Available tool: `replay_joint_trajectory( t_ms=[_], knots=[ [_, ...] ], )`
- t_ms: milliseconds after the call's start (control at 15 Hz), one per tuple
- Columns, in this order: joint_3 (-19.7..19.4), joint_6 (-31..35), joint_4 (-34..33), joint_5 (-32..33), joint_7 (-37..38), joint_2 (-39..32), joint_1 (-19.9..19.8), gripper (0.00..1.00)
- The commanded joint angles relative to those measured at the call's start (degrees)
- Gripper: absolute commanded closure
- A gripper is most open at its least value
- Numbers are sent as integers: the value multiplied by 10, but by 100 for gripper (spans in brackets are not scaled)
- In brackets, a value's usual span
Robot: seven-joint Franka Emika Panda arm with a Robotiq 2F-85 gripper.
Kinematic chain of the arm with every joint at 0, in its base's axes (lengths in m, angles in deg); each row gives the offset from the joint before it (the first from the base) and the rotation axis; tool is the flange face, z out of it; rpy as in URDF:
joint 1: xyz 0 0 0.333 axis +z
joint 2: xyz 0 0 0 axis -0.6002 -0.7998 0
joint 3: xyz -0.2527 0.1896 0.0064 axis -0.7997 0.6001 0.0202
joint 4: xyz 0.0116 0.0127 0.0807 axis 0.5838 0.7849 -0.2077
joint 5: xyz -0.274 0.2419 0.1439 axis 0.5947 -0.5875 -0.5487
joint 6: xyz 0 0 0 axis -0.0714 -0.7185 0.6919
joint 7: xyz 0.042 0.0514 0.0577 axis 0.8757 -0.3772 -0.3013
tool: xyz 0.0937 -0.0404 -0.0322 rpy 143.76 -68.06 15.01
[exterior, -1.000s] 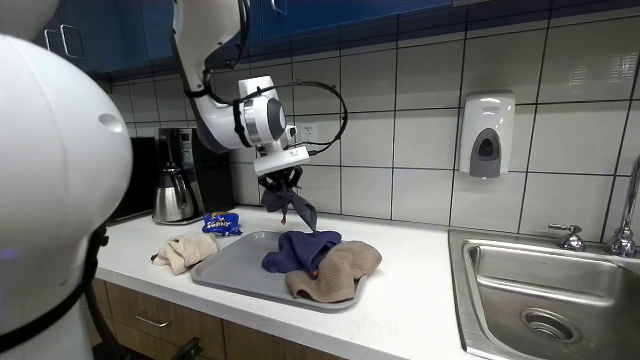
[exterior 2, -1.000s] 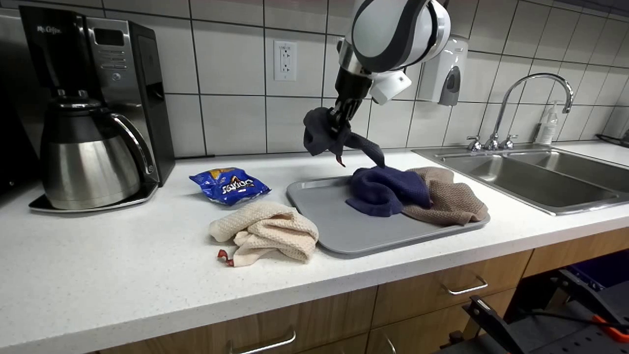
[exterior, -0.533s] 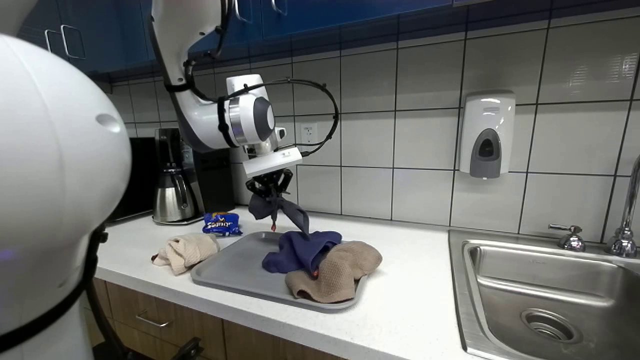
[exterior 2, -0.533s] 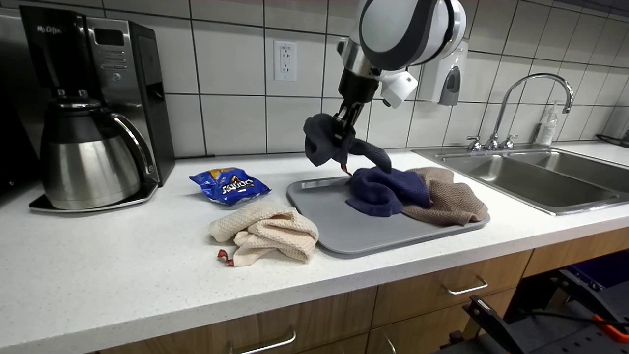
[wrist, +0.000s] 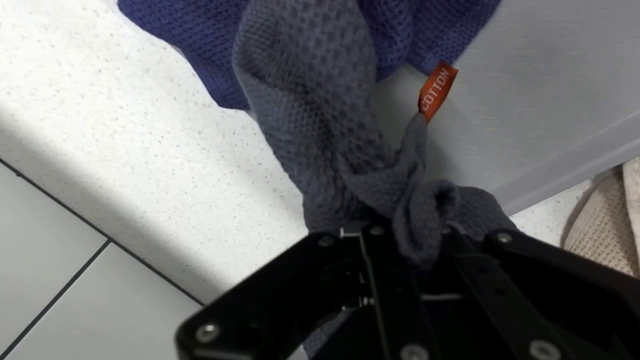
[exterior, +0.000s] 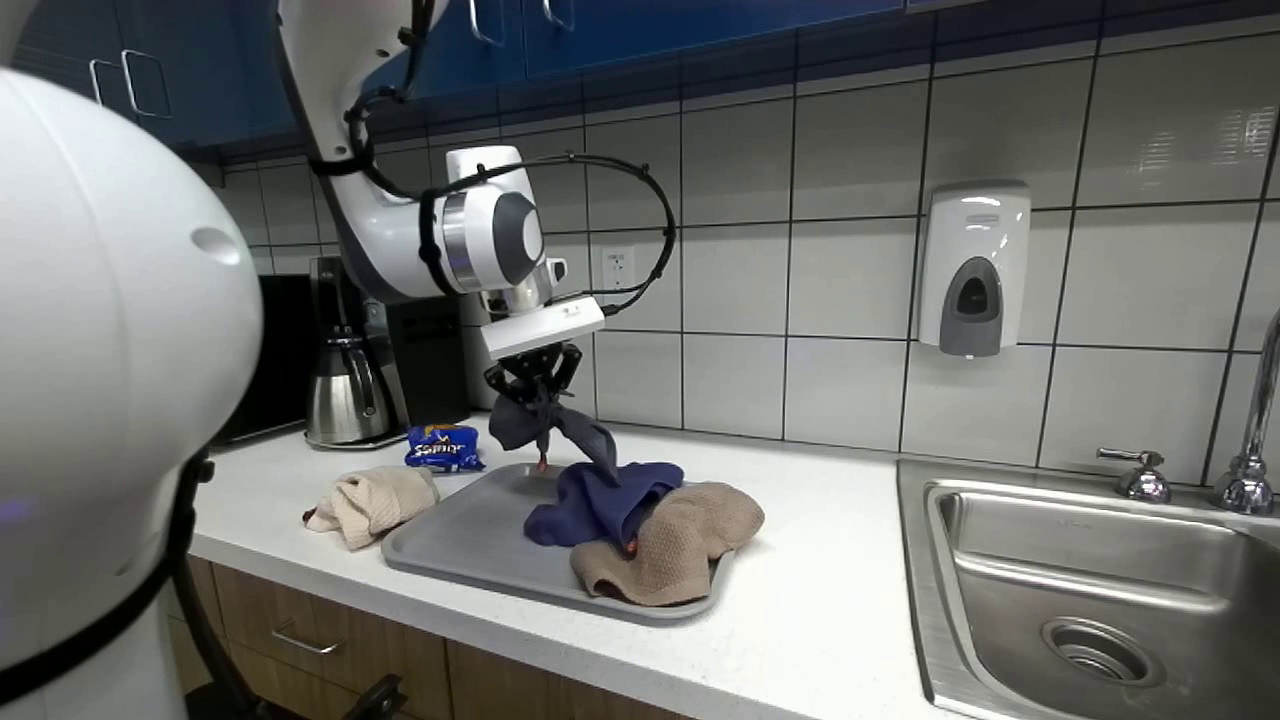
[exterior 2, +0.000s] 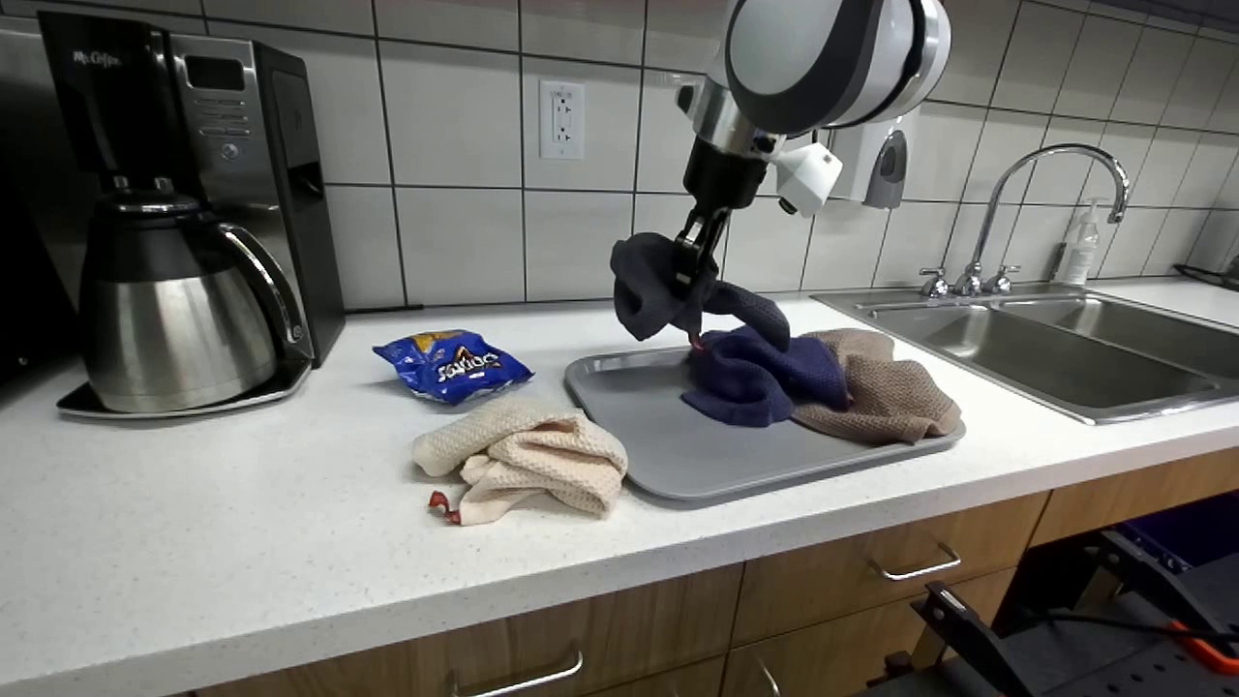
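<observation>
Above one white counter, one robot arm is leaning over one grey tray!
The pincer is clamping almost fully closed, gripping one dark grey cloth that's hanging above the tray! One brown cloth and one navy cloth are lying bunched on it; whether the hanging one is touching the navy, I cannot tell. One cream cloth is resting right beside the tray, making four; one blue snack bag is sitting nearby, and one orange tag is dangling from the held cloth!
</observation>
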Motion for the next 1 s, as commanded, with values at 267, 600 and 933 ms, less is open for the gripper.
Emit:
replay_joint_trajectory(
  t_ms=[267,600,933],
  knots=[
    [8,-3,28,-26,-56,19,-7,97],
    [13,-6,22,-22,-55,3,-12,97],
    [4,-13,3,8,-30,-31,-6,97]
  ],
)
